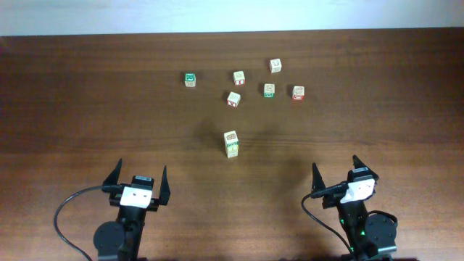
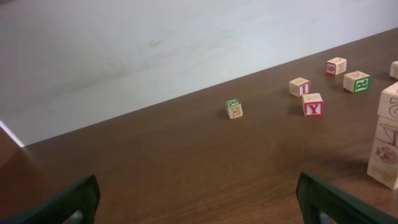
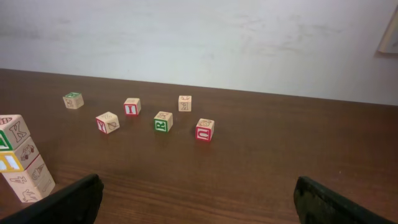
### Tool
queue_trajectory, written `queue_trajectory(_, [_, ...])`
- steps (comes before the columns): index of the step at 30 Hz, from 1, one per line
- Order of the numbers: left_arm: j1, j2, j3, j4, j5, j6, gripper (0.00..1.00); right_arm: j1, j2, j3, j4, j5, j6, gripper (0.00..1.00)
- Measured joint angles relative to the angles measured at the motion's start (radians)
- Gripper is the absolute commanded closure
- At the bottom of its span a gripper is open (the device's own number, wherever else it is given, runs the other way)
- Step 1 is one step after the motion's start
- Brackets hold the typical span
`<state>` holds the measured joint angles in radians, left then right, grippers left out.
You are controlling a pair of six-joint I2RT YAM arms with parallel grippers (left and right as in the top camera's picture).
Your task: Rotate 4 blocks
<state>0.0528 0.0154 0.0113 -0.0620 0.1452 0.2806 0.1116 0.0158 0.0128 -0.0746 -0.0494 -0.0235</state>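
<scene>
Some of the blocks stand as one leaning stack of several pale wooden cubes (image 1: 231, 144) mid-table. In the right wrist view the stack (image 3: 22, 158) shows at the left edge, with a green-marked K cube on top and a yellow face lower down. It sits at the right edge of the left wrist view (image 2: 387, 140). My left gripper (image 1: 142, 168) is open near the front edge, left of the stack and well short of it, with nothing between its fingers (image 2: 68, 202). My right gripper (image 1: 335, 164) is open to the stack's right, also holding nothing, its fingers (image 3: 329, 199) wide apart.
Several loose letter cubes lie beyond the stack: a green-topped one (image 1: 190, 79) at the far left, a red Y cube (image 1: 233, 99), an I cube (image 1: 238, 77), a green R cube (image 1: 269, 90), a red cube (image 1: 298, 92) and a pale cube (image 1: 275, 65). The table's far edge meets a white wall.
</scene>
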Motion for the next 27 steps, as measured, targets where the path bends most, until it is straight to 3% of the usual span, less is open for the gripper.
queue_trajectory(27, [0.0, 0.054, 0.001, -0.002, -0.004, 0.0, 0.01, 0.0, 0.0, 0.0, 0.0, 0.0, 0.0, 0.02])
